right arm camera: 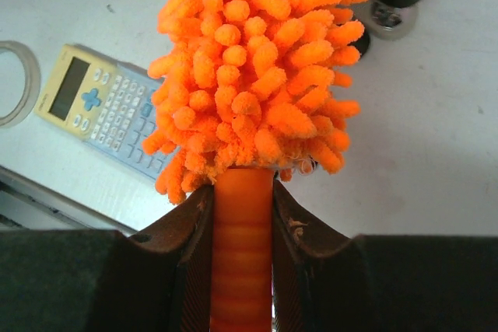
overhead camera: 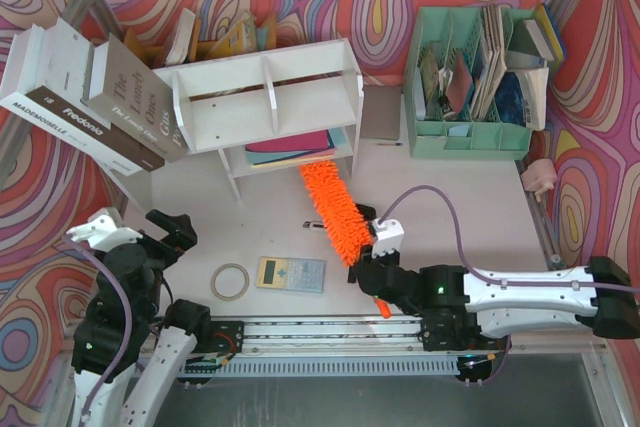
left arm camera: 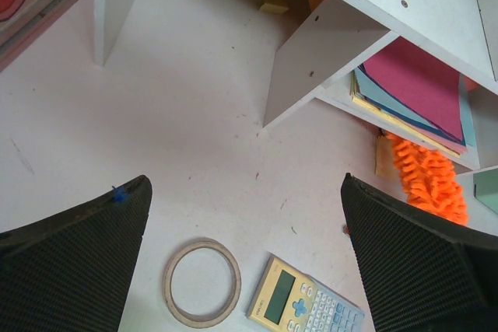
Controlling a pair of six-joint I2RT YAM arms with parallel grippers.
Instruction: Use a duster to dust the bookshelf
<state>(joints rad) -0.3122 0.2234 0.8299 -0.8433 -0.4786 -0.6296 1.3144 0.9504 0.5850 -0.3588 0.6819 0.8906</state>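
The table (overhead camera: 470, 217) in front of me is pale and scuffed. The white bookshelf (overhead camera: 265, 97) stands on it toward the back. Nearer to me than the bookshelf lie a calculator (overhead camera: 291, 274) and, just left of that, a tape ring (left arm camera: 168, 285). Right of the bookshelf a brown card (overhead camera: 381, 112) lies flat, and beyond it stands a mint-green file organizer (overhead camera: 470, 137). Big books (overhead camera: 100, 97) lean against the bookshelf's left side.
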